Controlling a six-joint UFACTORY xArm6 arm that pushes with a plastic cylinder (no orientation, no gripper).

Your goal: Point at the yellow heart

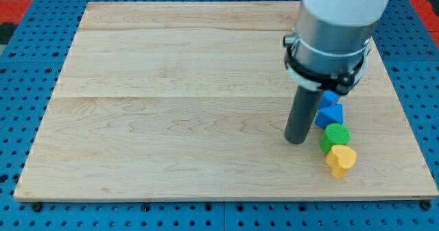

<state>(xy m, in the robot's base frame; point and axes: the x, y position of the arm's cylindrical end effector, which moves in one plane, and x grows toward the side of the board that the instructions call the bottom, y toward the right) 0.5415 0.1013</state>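
single cam, high and tilted down from the near edge of the wooden counter (171, 87), close enough that it fills the frame, arm body cropped at the view's top right

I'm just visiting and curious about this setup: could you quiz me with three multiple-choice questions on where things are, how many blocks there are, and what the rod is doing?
1. Where is the yellow heart on the wooden board?
A. view's top left
B. centre
C. view's bottom right

2. How many blocks show?
A. four
B. seven
C. one

3. What is my tip doing?
A. standing just to the view's left of the block column
B. resting on top of the yellow heart
C. out of sight

Answers:
1 C: it lies near the board's lower right edge.
2 A: two blue blocks, a green block and the heart.
3 A: the tip stands beside the green block, up and left of the heart.
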